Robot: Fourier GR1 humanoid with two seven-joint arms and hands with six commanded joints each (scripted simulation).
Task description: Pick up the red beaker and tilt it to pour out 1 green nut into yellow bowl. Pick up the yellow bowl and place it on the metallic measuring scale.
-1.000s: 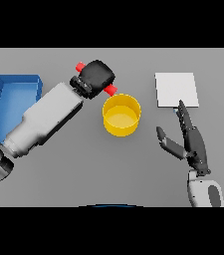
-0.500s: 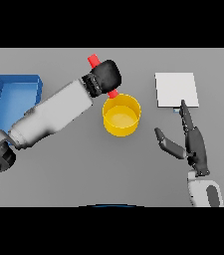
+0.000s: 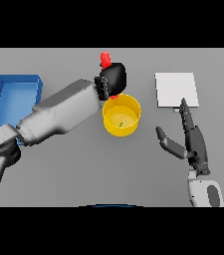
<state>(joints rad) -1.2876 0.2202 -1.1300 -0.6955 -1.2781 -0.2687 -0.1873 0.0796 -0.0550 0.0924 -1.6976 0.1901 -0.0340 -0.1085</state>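
My left hand is shut on the red beaker, of which one red end shows above the dark fingers and another below them. It hangs at the far rim of the yellow bowl, which stands at the table's middle. A small green nut lies inside the bowl. The metallic measuring scale, a pale square plate, lies to the right of the bowl. My right hand is open, fingers straight and pointing at the scale's near edge, thumb spread toward the bowl.
A blue tray sits at the left side of the table, partly behind my left forearm, which crosses from lower left to the bowl.
My left hand has carried the beaker rightward and turned it over the bowl's far rim. A green nut now lies in the bowl. The right hand has barely shifted.
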